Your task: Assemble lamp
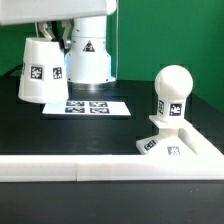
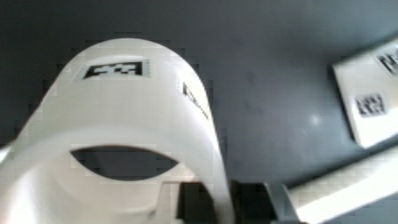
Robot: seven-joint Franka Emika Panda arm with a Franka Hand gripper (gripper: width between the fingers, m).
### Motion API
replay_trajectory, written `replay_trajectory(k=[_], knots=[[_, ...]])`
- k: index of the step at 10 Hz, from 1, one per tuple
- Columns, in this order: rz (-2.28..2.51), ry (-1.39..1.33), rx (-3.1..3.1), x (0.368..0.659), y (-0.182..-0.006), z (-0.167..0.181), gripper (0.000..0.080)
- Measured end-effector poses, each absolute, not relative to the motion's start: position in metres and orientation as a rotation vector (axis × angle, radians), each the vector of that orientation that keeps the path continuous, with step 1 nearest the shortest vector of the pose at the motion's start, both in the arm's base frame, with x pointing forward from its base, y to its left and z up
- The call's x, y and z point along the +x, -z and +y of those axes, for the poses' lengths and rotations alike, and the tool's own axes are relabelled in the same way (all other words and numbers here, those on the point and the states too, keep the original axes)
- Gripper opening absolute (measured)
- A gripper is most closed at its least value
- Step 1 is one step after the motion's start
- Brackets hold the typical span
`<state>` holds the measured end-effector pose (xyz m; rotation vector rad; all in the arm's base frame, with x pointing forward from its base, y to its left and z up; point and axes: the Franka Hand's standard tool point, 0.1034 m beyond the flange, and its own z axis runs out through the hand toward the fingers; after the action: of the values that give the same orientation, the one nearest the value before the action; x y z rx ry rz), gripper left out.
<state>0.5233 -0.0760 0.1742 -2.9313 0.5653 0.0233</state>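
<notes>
The white tapered shade (image 1: 40,70) hangs tilted above the table at the exterior view's left. My gripper (image 1: 47,32) sits at its top, mostly hidden. In the wrist view the shade (image 2: 125,120) fills the left half of the picture, with a tag on its side and its open mouth toward the camera. My gripper (image 2: 222,200) is shut on the shade's rim wall, one dark finger on each side. The ball-shaped bulb (image 1: 172,92) stands upright in the flat square base (image 1: 150,146) at the exterior view's right.
The marker board (image 1: 90,106) lies flat on the dark table between the shade and the base, and also shows in the wrist view (image 2: 370,100). The white robot pedestal (image 1: 88,55) stands behind it. A white rail (image 1: 60,168) runs along the table's front.
</notes>
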Motion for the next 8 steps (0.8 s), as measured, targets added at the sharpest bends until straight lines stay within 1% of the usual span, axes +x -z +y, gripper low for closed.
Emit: replay_trajectory(k=[1,2,5,6,7,8], knots=[[0.65,-0.015,-2.91,0.538,-0.183,-0.067,0.0044],[0.678,-0.06,-2.903,0.547,-0.184,-0.062,0.0044],[0.655,-0.052,-2.915,0.548,-0.18,-0.064,0.0044],[0.702,-0.063,-2.895,0.547,-0.181,-0.059,0.0044],[0.755,-0.083,-2.854,0.544,-0.186,-0.042,0.0044],[0.797,-0.095,-2.831,0.55,-0.196,-0.024,0.0044]])
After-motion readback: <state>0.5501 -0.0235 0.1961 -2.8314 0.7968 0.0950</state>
